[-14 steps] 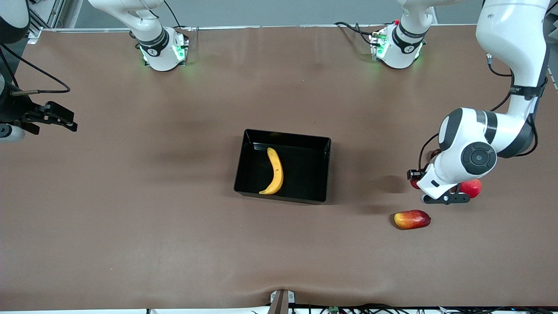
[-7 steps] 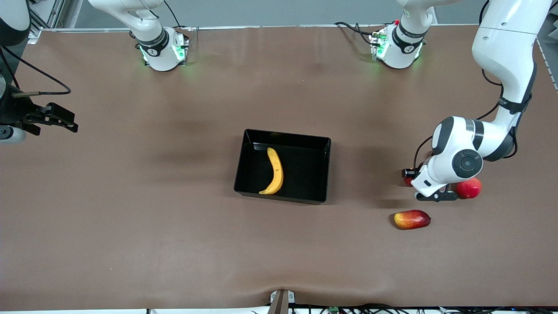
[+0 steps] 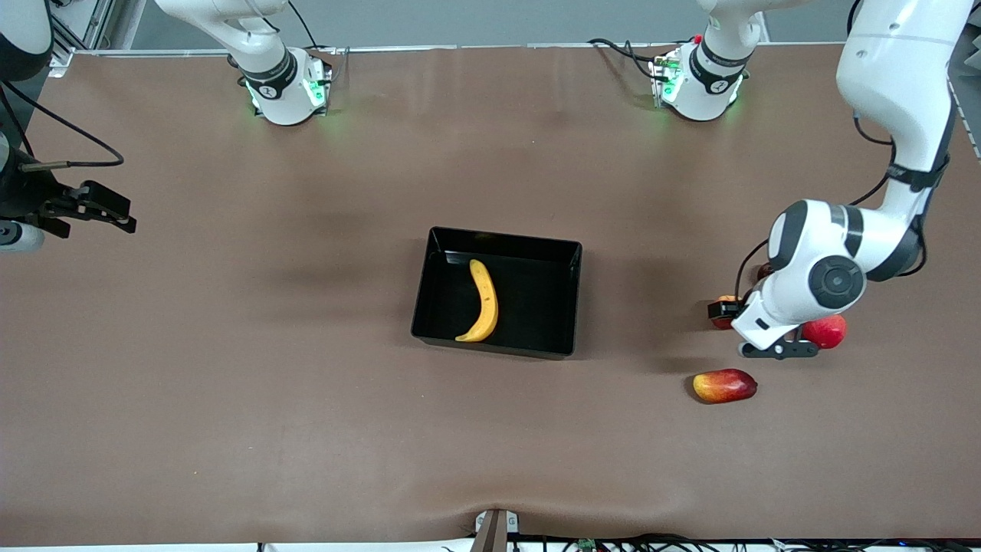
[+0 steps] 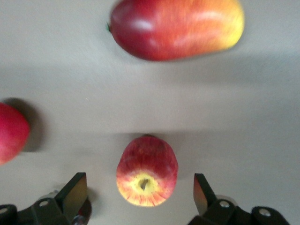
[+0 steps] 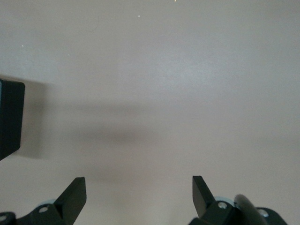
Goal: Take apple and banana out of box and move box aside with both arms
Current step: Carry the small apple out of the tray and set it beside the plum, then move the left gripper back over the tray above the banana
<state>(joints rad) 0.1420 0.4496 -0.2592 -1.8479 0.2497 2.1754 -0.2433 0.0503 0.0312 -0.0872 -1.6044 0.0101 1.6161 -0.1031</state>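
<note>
The yellow banana (image 3: 483, 300) lies in the black box (image 3: 502, 238) at the table's middle. The small red apple with yellow patches (image 4: 146, 171) sits on the table at the left arm's end, mostly hidden under the left wrist in the front view. My left gripper (image 4: 140, 194) is open, low over the apple, with one finger on each side of it and a gap to each. My right gripper (image 5: 139, 197) is open and empty over bare table at the right arm's end; it also shows in the front view (image 3: 103, 211).
A red and yellow oval fruit (image 3: 724, 386) lies nearer the front camera than the apple, also in the left wrist view (image 4: 176, 28). A plain red round fruit (image 3: 826, 331) sits beside the apple, toward the table's end. A corner of the box (image 5: 9, 117) shows in the right wrist view.
The left arm's wrist shifted a little toward the box and came back, staying low over the apple. The right arm and all the fruits have not moved.
</note>
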